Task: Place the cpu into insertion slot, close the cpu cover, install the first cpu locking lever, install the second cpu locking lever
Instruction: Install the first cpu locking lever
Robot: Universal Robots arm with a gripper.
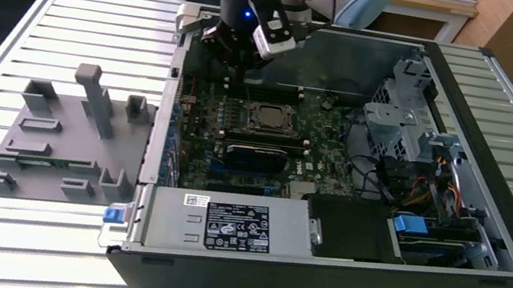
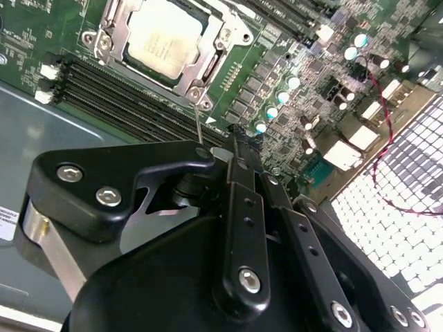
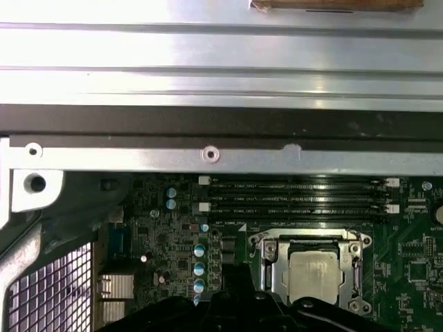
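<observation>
Slatted metal table [image 1: 16, 230] carries an open computer case [image 1: 482, 280] lying on its side, with a grey plastic fixture [image 1: 62, 136] beside it at the exterior view's left. Inside, near the middle of the green circuit board [image 1: 314, 172], the cpu [image 1: 267, 117] sits in the insertion slot [image 1: 266, 129]. In both wrist views the cpu cover [image 2: 201, 66] lies flat around it as a silver frame. My pincer [image 1: 237, 64] hangs over the long black memory slots [image 1: 270, 93] at the case's far edge, just beside the socket. A thin wire lever [image 2: 199, 124] runs from the frame's corner toward it. My pincer is shut on nothing.
</observation>
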